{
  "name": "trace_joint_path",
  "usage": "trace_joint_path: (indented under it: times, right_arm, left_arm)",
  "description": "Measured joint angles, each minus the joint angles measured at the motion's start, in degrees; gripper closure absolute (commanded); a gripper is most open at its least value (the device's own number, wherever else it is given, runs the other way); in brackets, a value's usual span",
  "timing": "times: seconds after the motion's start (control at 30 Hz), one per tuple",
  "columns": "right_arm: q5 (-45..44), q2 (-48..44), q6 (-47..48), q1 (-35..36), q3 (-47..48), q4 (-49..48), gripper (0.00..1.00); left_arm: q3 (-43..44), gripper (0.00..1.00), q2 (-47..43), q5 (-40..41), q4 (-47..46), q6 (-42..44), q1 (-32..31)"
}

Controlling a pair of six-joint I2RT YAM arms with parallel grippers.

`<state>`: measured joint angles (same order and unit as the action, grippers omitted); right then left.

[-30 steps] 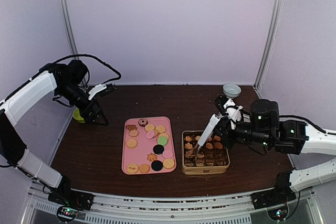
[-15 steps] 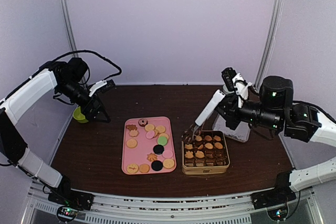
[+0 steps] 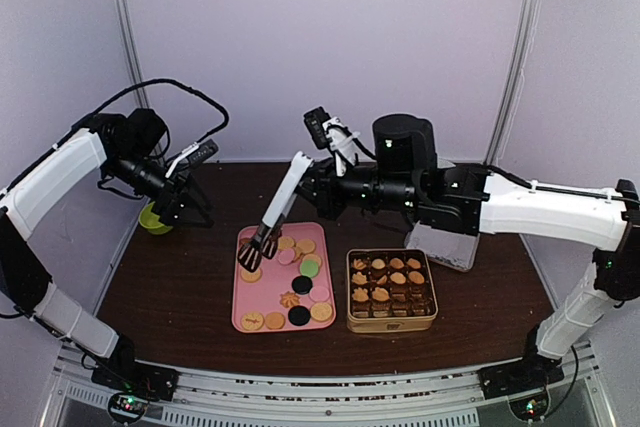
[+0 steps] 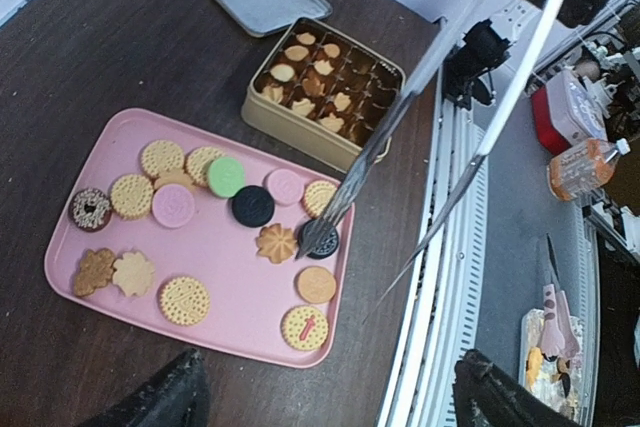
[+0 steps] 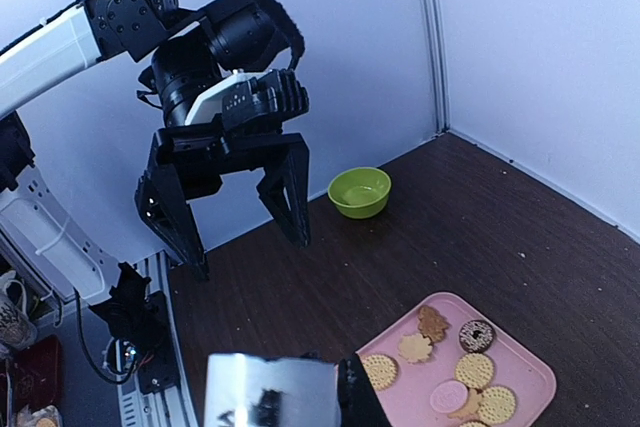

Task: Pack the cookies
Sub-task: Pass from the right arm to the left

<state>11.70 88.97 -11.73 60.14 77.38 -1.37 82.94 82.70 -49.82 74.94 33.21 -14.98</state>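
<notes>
Several cookies (image 3: 250, 273) lie on a pink tray (image 3: 240, 319): tan, pink, black and green ones; they also show in the left wrist view (image 4: 185, 299) and the right wrist view (image 5: 476, 369). More tan cookies (image 3: 398, 277) fill a gold tin (image 3: 392, 323). My right gripper (image 3: 308, 182) is shut on metal tongs (image 3: 275, 212). The tongs' tips hang spread open over the tray's left part, holding nothing. My left gripper (image 3: 188, 212) is open and empty, raised left of the tray.
A green bowl (image 3: 150, 219) stands at the far left below my left gripper. The tin's lid (image 3: 445, 247) lies behind the tin, partly hidden by my right arm. The tin stands right beside the tray.
My right arm has swung left with the tongs, from the tin to above the pink tray. My left gripper has barely shifted.
</notes>
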Motion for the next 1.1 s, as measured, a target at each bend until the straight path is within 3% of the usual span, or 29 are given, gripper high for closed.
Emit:
trace_joint_path:
  times: [0.37,0.77,0.93,1.1]
  right_arm:
    - [9.0,11.9,-5.3,-0.9,11.3,-5.5,1.0]
    - [10.6,12.9,-6.2,-2.4,12.4,-5.7,1.0]
    - [11.1,12.9,-6.0,-2.5,12.4,-5.6,1.0]
    - [12.3,12.9,-5.8,-3.1,12.4,-4.9,1.0]
  left_arm:
    - [-3.9,0.42,-0.6,-8.6,4.5,8.6,-0.2]
    - [-4.9,0.68,-0.6,-10.7,7.8,12.6,-0.9]
    - [-5.4,1.0,-0.6,-10.5,8.0,12.9,-1.7]
    - [-5.5,0.96,-0.3,-11.0,7.9,15.1,-3.3]
